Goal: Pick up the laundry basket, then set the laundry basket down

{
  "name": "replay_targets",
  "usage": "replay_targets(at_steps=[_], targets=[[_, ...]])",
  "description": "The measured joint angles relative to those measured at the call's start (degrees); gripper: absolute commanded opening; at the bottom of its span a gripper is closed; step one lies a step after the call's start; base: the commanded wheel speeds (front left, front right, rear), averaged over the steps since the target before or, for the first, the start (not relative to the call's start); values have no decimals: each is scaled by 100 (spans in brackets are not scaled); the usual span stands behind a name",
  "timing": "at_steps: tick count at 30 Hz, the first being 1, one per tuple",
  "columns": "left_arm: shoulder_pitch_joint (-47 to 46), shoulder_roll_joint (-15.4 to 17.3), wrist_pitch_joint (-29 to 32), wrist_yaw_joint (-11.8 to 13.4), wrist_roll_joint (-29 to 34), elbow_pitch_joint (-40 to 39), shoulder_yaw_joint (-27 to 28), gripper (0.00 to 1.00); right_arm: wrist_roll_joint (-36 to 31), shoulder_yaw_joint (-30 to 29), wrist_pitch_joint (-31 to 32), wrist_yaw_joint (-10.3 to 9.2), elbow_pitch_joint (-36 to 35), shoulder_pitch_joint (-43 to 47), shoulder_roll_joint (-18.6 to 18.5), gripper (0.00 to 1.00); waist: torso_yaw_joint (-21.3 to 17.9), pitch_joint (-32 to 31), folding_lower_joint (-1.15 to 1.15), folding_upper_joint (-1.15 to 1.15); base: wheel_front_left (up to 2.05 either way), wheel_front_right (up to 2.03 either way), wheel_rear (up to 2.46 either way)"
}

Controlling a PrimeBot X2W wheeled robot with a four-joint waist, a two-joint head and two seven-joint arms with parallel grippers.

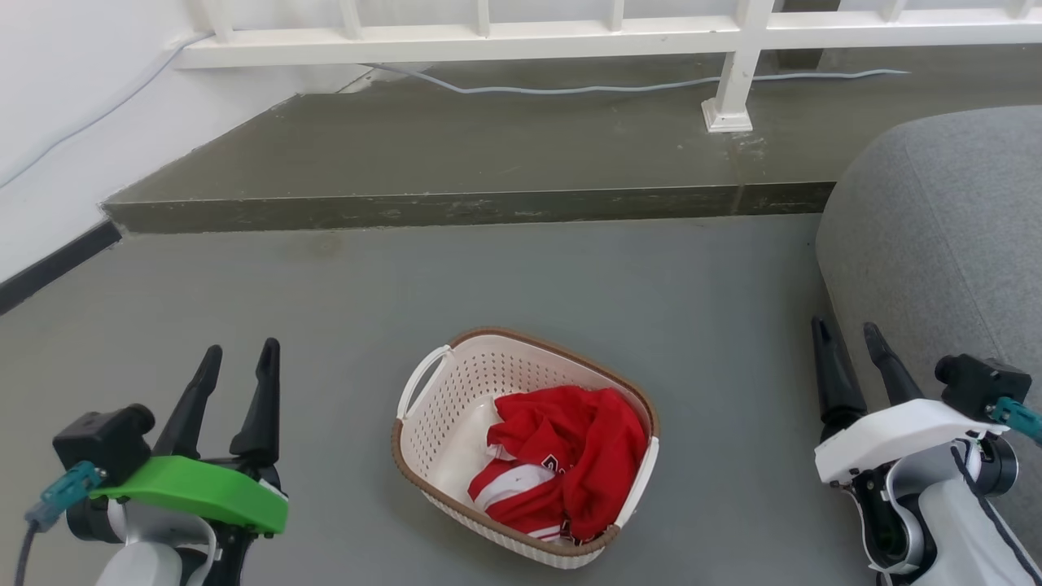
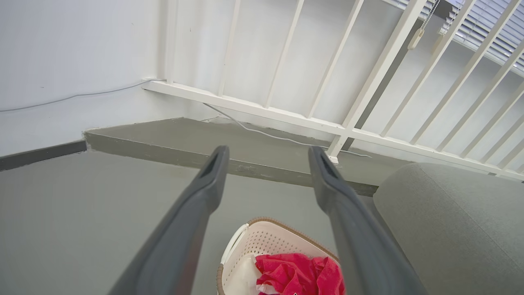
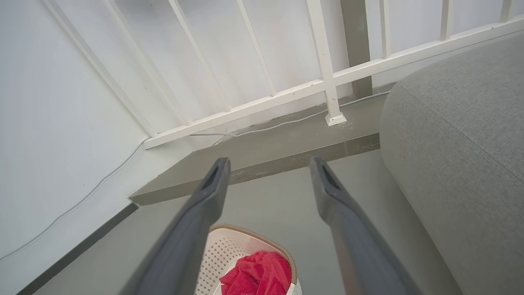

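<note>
left gripper [image 1: 242, 350] down at the lower left, green-shelled, its two dark fingers spread apart and holding nothing, pointing up over bare floor. right gripper [image 1: 844, 325] at the lower right, white-shelled, fingers parted too and empty, their tips just beside the grey upholstered seat [image 1: 961, 228]. between the two, well apart from both, the laundry basket [image 1: 452, 399] sits on the smooth grey floor [image 1: 570, 277], turned at an angle, with a white loop handle at either end and a red garment [image 1: 570, 456] with white trim heaped in its right half. beyond it a low, darker step [image 1: 488, 155] runs across, a white railing [image 1: 488, 32] stands on it, and a pale cable [image 1: 570, 88] trails along the step. white wall [image 1: 73, 122] on the left, with a dark skirting strip [image 1: 49, 264] at its foot. each wrist view looks along its own open fingers, with the basket low between them.
</note>
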Motion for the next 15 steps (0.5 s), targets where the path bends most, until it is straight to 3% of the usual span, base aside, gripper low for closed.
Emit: replay_targets(at_steps=[15], targets=[[-19,14,-322,68,1063,22,-335,100,-1094,242,-294,-197,152,-1,-27,100,-50,39,0,0,0,0,0]])
